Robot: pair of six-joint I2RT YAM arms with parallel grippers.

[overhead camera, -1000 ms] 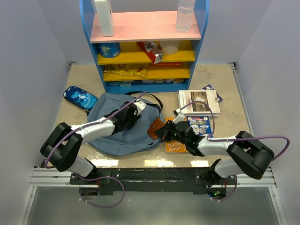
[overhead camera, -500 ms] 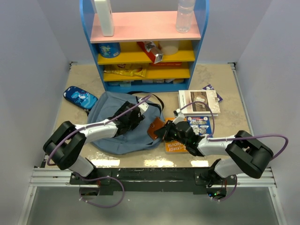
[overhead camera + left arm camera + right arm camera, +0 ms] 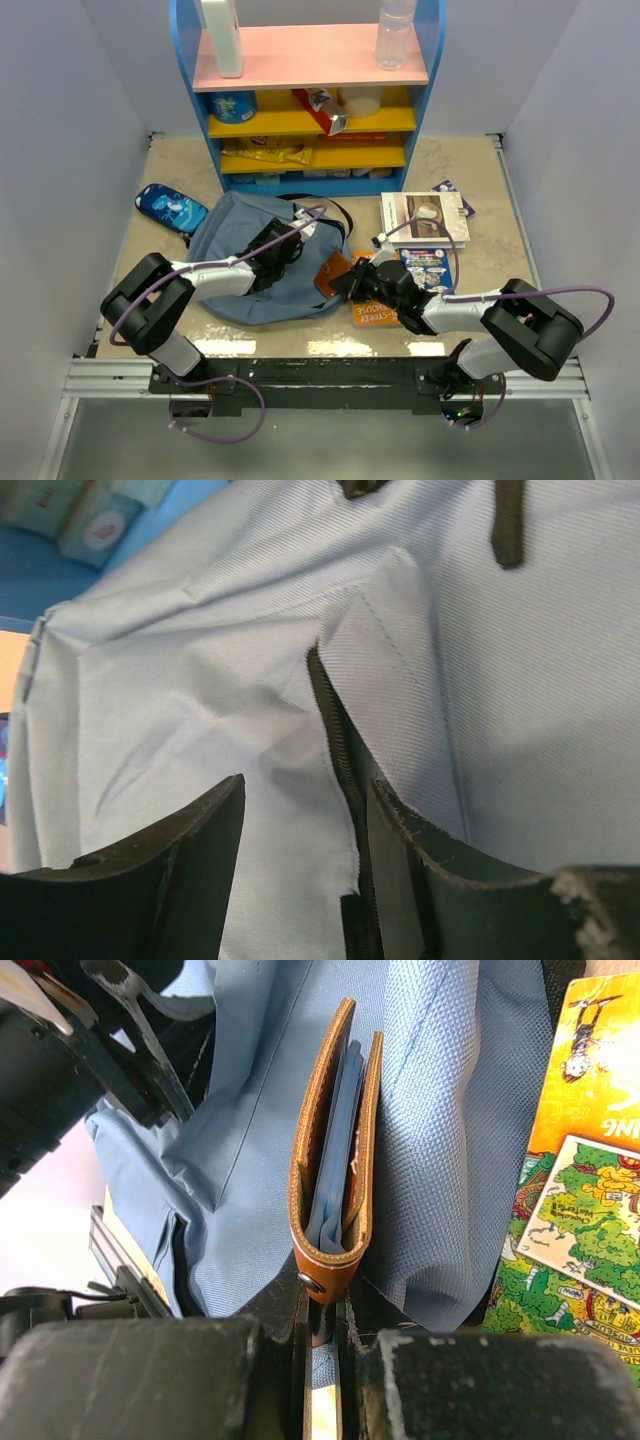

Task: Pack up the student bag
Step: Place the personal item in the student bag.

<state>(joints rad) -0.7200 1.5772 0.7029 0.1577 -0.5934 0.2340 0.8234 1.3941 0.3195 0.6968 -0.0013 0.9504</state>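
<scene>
Mostly flat, rumpled slate-blue student bag (image 3: 228, 228).

I see the student bag (image 3: 262, 306) lying slumped on the table, left of centre and closer to the near edge than the far one. It is soft slate-blue twill, creased and mostly flat. Its black straps (image 3: 322, 208) loop out from the far side. A dark zipper (image 3: 335, 730) runs along a raised fabric flap. On its right side a folded tan leather tab (image 3: 330, 1160) stands on edge.
</scene>
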